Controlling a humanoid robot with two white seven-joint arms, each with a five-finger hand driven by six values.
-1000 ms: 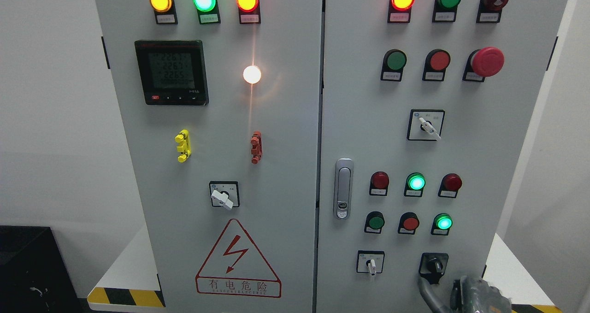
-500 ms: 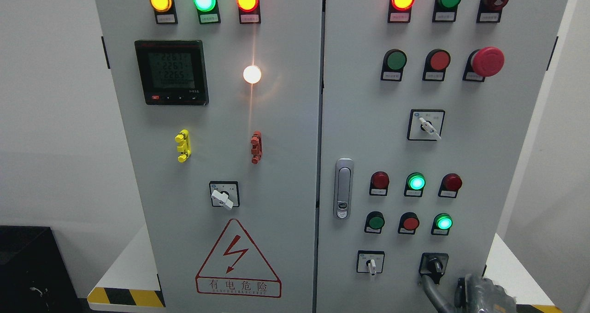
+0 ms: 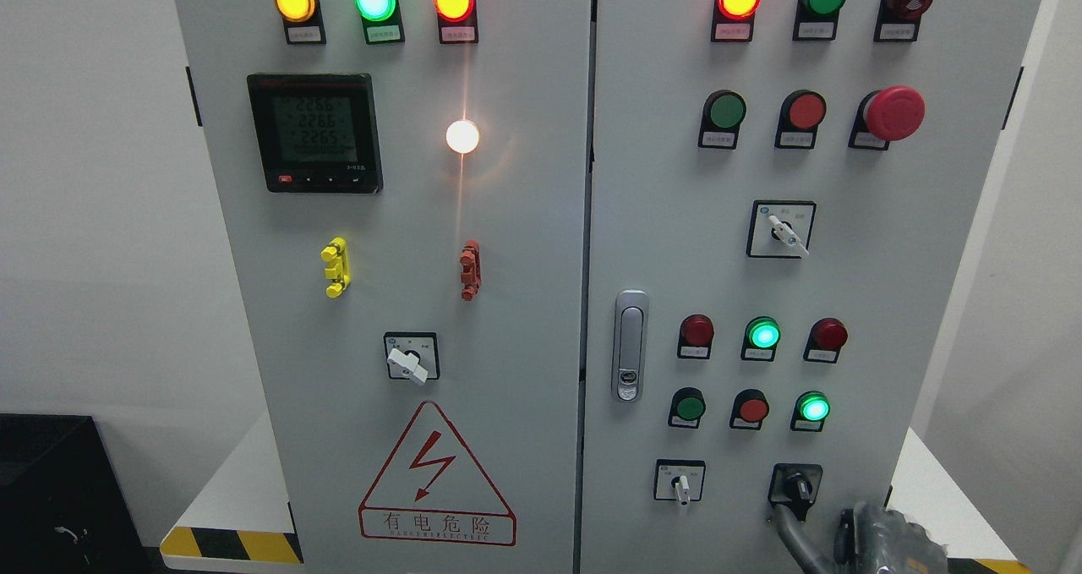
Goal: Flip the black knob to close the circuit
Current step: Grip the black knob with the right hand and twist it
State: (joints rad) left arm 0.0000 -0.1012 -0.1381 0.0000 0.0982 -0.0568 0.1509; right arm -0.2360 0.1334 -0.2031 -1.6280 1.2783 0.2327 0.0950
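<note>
The black knob [image 3: 795, 484] sits on a black square plate at the lower right of the grey cabinet's right door [image 3: 913, 303]. Its handle points down and slightly left. My right hand [image 3: 816, 533] comes up from the bottom edge just below the knob, mostly cut off by the frame. One grey finger [image 3: 786, 530] reaches up to the plate's lower left corner, and a second finger [image 3: 845, 530] stands apart to its right. The hand is open and holds nothing. The left arm is out of view.
A white selector switch [image 3: 681, 486] sits left of the knob. Red and green lamps [image 3: 763, 335] are above it, with a door latch [image 3: 629, 346] at the door's left edge. The left door carries a meter [image 3: 314, 131] and a warning triangle [image 3: 435, 477]. A black box [image 3: 59, 498] stands at lower left.
My right hand has shifted slightly right and down at the bottom edge, its raised finger staying just below the knob. The knob has not turned.
</note>
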